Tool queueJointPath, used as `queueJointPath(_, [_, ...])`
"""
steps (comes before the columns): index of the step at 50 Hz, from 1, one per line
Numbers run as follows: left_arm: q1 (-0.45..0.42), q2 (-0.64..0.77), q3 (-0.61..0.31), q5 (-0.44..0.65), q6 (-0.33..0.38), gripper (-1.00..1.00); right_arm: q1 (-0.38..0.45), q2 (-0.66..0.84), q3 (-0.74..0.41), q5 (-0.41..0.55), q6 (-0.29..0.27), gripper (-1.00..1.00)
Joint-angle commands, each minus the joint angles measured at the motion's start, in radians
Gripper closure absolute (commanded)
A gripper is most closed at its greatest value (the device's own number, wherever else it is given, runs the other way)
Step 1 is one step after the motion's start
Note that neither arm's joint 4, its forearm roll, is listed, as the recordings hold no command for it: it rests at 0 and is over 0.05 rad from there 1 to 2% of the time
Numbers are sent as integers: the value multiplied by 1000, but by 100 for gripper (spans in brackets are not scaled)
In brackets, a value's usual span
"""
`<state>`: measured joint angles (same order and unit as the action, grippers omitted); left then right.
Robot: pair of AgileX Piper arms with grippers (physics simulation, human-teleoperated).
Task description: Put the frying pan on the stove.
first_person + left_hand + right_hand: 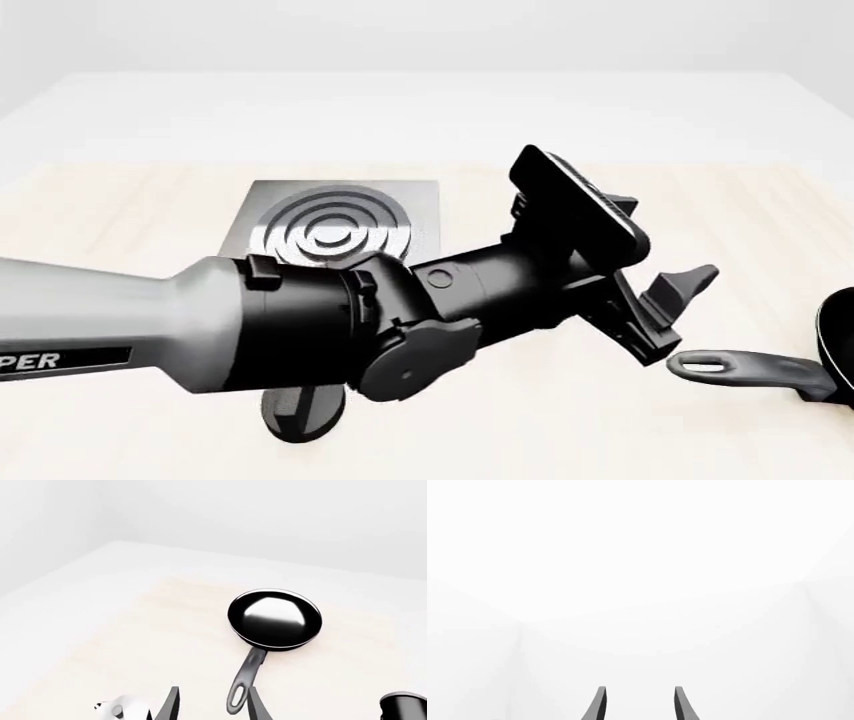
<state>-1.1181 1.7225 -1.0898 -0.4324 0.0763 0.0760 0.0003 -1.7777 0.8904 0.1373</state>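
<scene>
The frying pan [275,617], glossy black and round, lies flat on the table with its long dark grey handle [243,680] pointing back at my left gripper [213,707]. That gripper is open, and the handle's loop end lies beyond and below its fingers without touching them. In the front view only the pan's rim [841,345] and the handle [747,367] show at the right edge, just below my left gripper [674,305]. The stove [334,230], a grey square plate with silver rings, lies far to the left of the pan. My right gripper [639,705] is open and faces blank white.
The left arm [267,325] crosses the front view from the left and hides part of the stove. A small black oval knob [304,412] lies under it near the front. A black and silver object [403,705] and a small white shape [120,709] sit close to the left gripper.
</scene>
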Motion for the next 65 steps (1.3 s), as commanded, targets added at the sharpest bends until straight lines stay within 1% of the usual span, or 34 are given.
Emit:
queueJointPath(1, [-22, 50, -68, 32, -2, -100, 10, 0, -12, 13, -8, -100])
queueJointPath(12, [-21, 110, -121, 42, -16, -100, 14, 0, -21, 22, -12, -100])
queueJointPath(19, [-18, 152, -152, 51, -25, -100, 10, 0, 12, -7, -8, -100])
queueJointPath(29, [-18, 200, -196, 64, -36, -100, 15, 0, -30, 35, -12, -100])
queueJointPath(35, [-24, 228, -236, 82, -43, -100, 13, 0, -42, 48, -9, -100])
queueJointPath(49, [-43, 272, -297, 123, -48, -100, 18, 0, -63, 70, -3, -100])
queueJointPath(65, [-44, 326, -377, 168, -53, -100, 23, 0, -91, 94, -1, -100])
